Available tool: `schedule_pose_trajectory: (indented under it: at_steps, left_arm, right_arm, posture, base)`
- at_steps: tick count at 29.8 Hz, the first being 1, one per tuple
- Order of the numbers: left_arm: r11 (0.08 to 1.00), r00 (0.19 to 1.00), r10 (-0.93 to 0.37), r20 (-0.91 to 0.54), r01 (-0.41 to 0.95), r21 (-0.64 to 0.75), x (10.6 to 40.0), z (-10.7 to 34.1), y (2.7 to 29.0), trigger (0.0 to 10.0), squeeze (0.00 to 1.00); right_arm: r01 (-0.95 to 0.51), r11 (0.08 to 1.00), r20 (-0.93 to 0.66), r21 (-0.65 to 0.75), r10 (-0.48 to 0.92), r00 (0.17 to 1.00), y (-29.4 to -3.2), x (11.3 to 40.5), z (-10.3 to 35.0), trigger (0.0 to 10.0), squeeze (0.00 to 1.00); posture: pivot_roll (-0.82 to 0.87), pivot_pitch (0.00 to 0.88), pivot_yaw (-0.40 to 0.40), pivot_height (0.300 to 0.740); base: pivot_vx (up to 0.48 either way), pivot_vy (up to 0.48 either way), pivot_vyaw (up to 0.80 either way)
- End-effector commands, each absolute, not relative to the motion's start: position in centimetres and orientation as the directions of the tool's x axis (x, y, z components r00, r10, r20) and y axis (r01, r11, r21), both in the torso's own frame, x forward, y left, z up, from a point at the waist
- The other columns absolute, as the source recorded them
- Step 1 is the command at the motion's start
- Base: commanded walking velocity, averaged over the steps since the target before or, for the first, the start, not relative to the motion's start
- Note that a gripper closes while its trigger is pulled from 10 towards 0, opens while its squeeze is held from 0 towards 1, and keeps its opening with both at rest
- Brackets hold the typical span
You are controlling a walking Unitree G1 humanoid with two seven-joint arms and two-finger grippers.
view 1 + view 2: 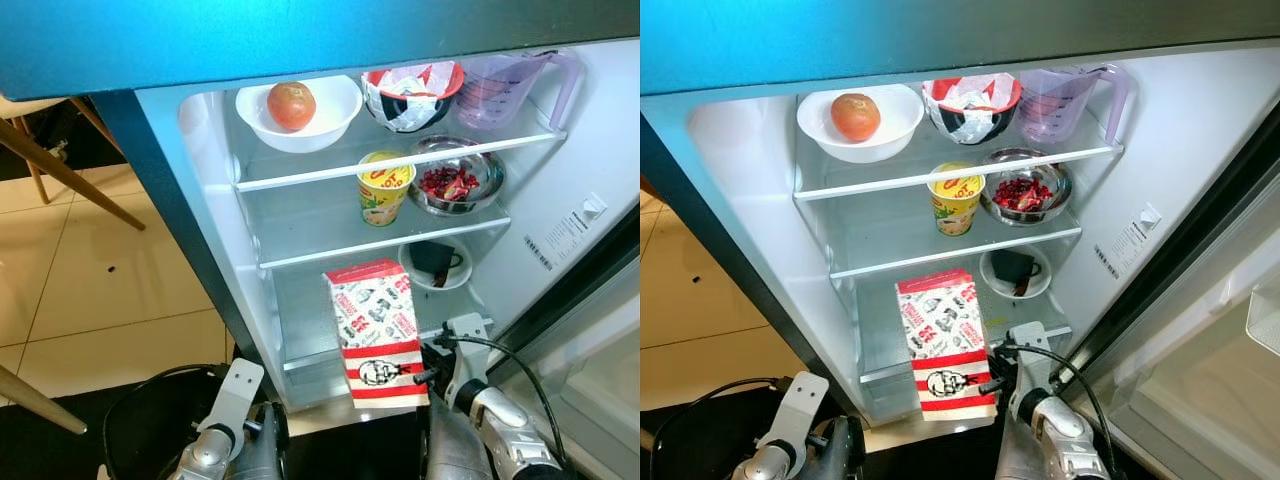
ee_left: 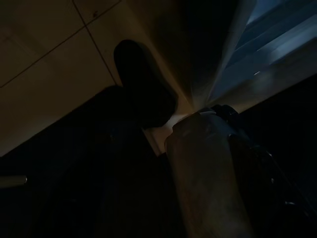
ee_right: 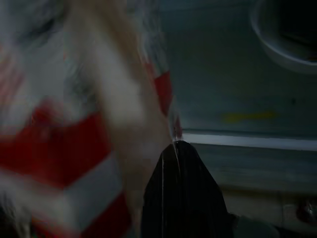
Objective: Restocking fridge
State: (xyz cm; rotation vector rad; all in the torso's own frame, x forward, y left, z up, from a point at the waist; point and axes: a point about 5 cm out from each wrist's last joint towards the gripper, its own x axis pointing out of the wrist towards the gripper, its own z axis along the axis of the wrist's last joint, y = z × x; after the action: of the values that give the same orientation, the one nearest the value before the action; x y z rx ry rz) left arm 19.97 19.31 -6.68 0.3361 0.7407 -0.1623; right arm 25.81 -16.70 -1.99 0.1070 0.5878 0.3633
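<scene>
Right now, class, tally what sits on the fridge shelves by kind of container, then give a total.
Bowls: 3 (tomato bowl, wrapper bowl, steel bowl)
Jugs: 1 (jug)
Cups: 1 (noodle cup)
Plates: 1 (plate)
Total: 6
The red-and-white box is at the right gripper, not shelved.

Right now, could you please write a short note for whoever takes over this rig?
Right tool: shut on the red-and-white carton, held upright at the front of the open fridge, level with the lowest shelf.
Left tool: its arm hangs low by the floor, idle.
Already inside: tomato in a white bowl, patterned bowl, measuring jug, yellow cup, steel bowl, saucer.
Left: set the carton on the lowest shelf, probably left of the saucer, and release.
</scene>
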Motion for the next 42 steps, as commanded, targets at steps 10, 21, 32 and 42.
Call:
schedule_pose_trajectory:
  at_steps: [10,21,32,42]
  left_arm:
    - [0.924,0.663,-0.017,-0.749,0.297,0.242,17.6,-7.8,20.5,10.0,0.00]
    - [0.924,0.768,-0.056,-0.638,0.282,0.259,19.0,-6.3,20.4,10.0,0.00]
    - [0.861,0.853,-0.274,-0.444,0.423,0.282,17.7,-1.6,19.8,10.0,0.00]
    - [0.821,0.834,-0.392,-0.388,0.507,0.261,15.7,2.9,20.0,10.0,0.00]
  right_arm:
    - [-0.211,0.950,-0.626,0.232,0.312,0.715,-16.5,27.2,-2.0,10.0,0.00]
    - [-0.203,0.957,-0.702,0.209,0.291,0.651,-15.9,28.7,-1.4,10.0,0.00]
    - [-0.192,0.968,-0.694,0.164,0.251,0.675,-15.8,30.6,0.2,10.0,0.00]
    - [-0.203,0.965,-0.687,0.164,0.260,0.679,-14.8,31.5,1.1,10.0,0.00]
  posture:
    - [0.00,0.158,-0.005,0.517]
    - [0.05,0.212,-0.018,0.517]
    - [0.07,0.236,0.004,0.517]
    - [0.08,0.236,0.000,0.517]
  base:
    - [0.000,0.000,0.00]
    - [0.000,0.000,0.00]
    - [0.000,0.000,0.00]
    - [0.000,0.000,0.00]
